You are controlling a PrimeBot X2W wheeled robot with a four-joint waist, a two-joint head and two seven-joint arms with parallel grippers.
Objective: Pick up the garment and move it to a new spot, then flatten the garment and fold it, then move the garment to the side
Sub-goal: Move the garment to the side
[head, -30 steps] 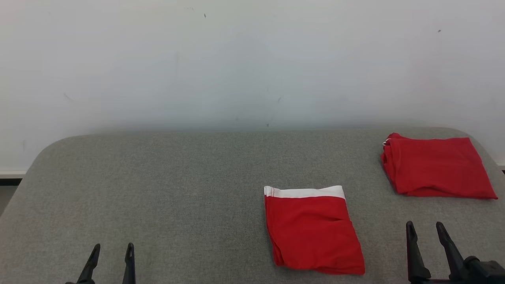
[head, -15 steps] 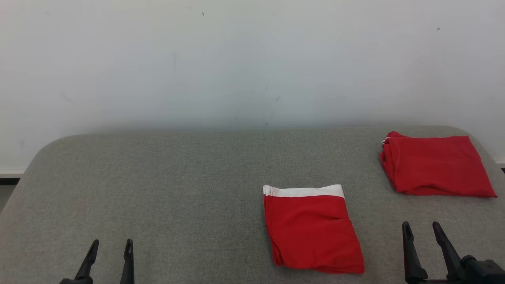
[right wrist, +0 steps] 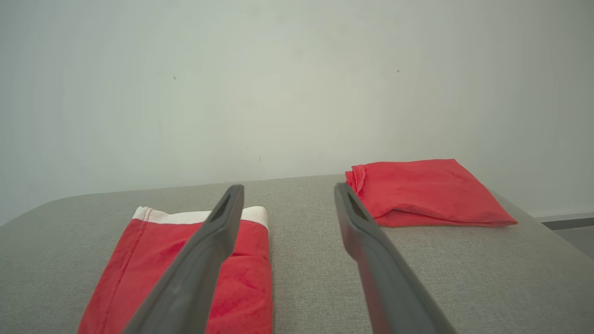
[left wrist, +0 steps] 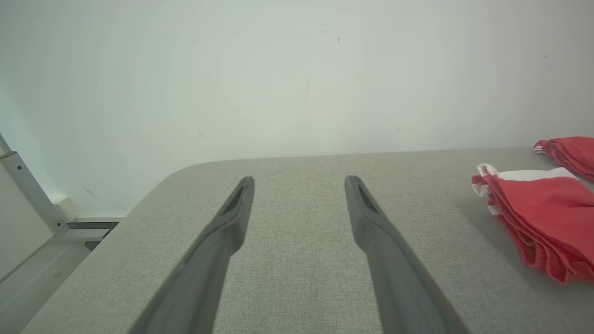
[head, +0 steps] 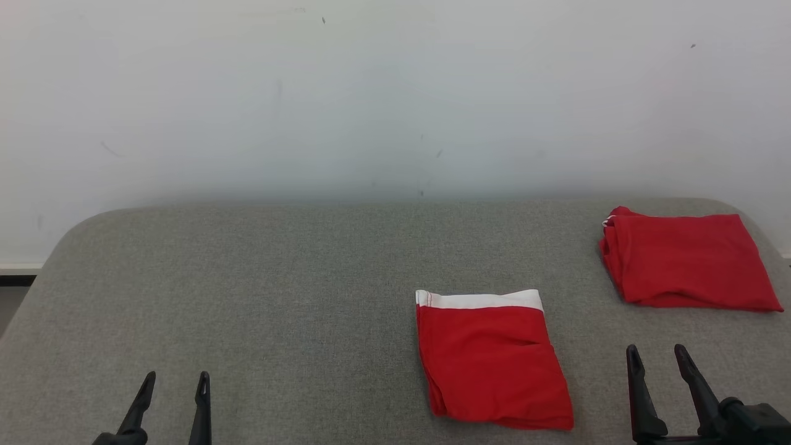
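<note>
A folded red garment with a white waistband lies flat on the grey padded table, right of centre near the front. A second folded red garment lies at the far right corner. My left gripper hovers open and empty over the front left, well away from both garments. Just right of the banded garment, my right gripper stands open over bare table, holding nothing.
A pale wall rises directly behind the table's rounded far edge. In the left wrist view a metal frame post and floor lie beyond the table's left corner. Bare grey surface spreads across the left half and the middle.
Both garments lie as before. The left gripper's fingertips stand slightly higher in the head view and the right gripper's slightly further left; the view itself has shifted a little.
</note>
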